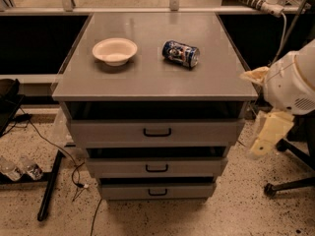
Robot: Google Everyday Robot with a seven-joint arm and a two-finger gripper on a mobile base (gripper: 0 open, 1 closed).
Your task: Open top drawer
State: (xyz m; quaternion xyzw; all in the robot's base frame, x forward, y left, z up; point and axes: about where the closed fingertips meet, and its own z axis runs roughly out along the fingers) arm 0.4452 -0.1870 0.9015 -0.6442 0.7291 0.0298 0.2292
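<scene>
The top drawer (197,132) is the widest of three grey drawers under a grey cabinet top (147,77). Its plain front carries a small black loop handle (157,132). A dark gap shows between the front and the cabinet top. My gripper (265,132) hangs from the white arm (293,82) at the right, just off the cabinet's right side and level with the top drawer. It touches nothing and holds nothing.
A white bowl (115,51) and a blue can on its side (181,53) rest on the cabinet top. Two narrower drawers (156,167) (157,191) sit below. A black chair base (290,183) stands at the right; cables and plastic bottles (19,168) lie on the floor at the left.
</scene>
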